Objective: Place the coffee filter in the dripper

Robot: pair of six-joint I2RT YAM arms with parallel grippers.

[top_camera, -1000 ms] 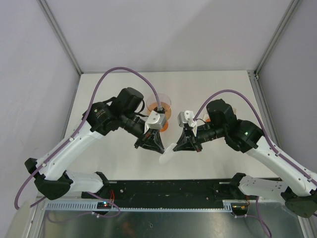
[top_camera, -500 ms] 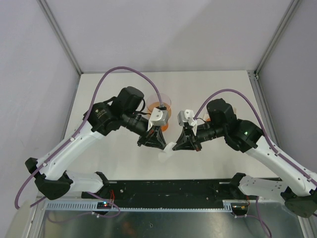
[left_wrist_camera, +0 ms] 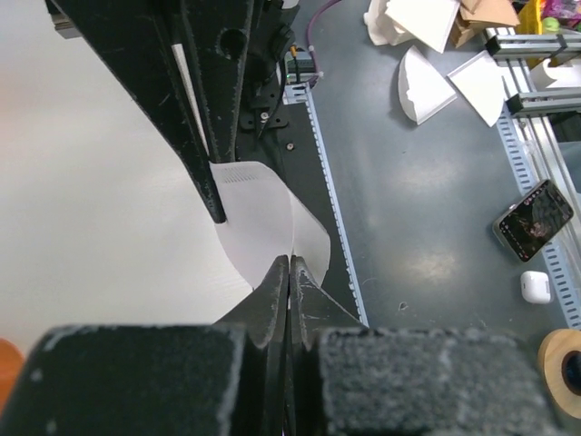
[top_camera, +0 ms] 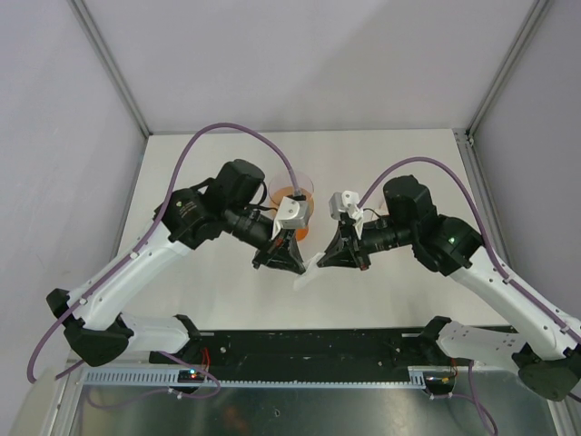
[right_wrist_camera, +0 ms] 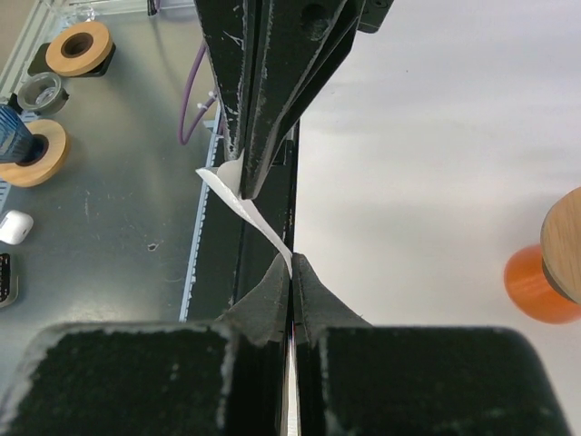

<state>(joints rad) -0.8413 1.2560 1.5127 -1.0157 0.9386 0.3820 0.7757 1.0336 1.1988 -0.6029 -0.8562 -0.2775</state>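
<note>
The coffee filter, thin white paper, hangs between my two grippers above the table's near middle. My left gripper is shut on one edge of it, and in the left wrist view the paper fans out past the shut tips. My right gripper is shut on the other edge, and in the right wrist view the filter shows as a thin strip. The clear dripper stands just behind the left wrist, partly hidden, with orange showing through it.
A small orange cup stands on the table behind my left gripper. Below the table's near edge lie a black rail, spare white filters, a phone and tape rolls.
My left gripper has barely moved and is shut on the filter. My right gripper has shifted slightly up and back, so the filter now hangs a little higher between the two.
</note>
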